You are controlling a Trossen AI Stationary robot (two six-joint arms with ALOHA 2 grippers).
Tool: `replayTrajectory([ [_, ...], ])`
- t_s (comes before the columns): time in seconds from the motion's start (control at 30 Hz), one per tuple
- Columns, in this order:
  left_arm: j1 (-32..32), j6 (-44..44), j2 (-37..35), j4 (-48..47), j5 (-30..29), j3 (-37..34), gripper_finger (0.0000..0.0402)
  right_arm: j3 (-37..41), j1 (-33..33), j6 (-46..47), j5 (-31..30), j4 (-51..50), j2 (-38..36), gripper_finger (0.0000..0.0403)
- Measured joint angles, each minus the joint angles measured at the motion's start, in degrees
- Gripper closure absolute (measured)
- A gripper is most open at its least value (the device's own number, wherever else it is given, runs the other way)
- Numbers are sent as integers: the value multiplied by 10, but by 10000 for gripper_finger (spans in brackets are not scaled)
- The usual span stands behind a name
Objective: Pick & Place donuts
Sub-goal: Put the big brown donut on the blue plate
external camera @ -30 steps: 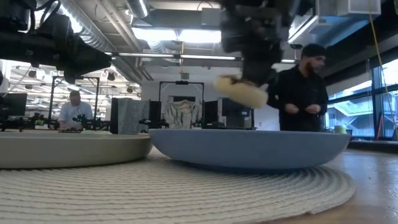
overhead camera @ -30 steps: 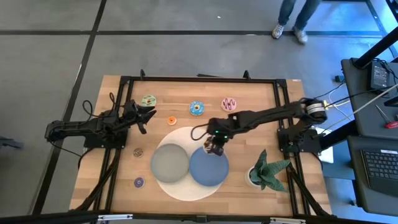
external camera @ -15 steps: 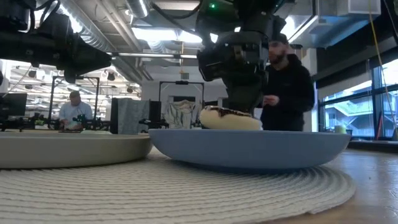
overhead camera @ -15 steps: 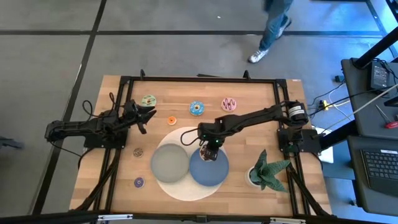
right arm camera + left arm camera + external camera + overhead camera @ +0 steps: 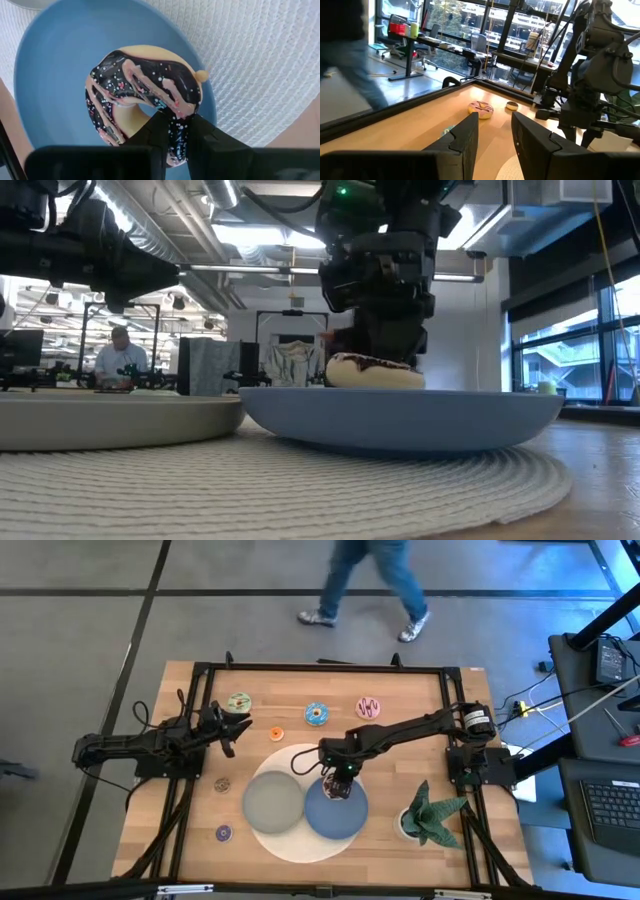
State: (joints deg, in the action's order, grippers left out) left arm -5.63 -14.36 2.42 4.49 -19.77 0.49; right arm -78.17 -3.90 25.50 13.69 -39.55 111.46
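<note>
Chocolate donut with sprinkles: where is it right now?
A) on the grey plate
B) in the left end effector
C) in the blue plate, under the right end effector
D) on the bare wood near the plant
C: the chocolate donut sits in the blue plate, with the right end effector still pinching its ring; the low view shows it down on the plate.

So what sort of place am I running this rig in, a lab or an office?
Most likely a robotics lab inside an open-plan office: the wooden table stands on bare concrete floor, another desk with a laptop sits beside it, and a seated person works among desks under exposed ceiling ducts.
</note>
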Motion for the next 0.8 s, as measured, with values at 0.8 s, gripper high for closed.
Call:
replayTrajectory([
  [0.8, 0, 1, 0, 0, 0, 0, 288, 0, 7, 12, 1, -19, 0, 231],
])
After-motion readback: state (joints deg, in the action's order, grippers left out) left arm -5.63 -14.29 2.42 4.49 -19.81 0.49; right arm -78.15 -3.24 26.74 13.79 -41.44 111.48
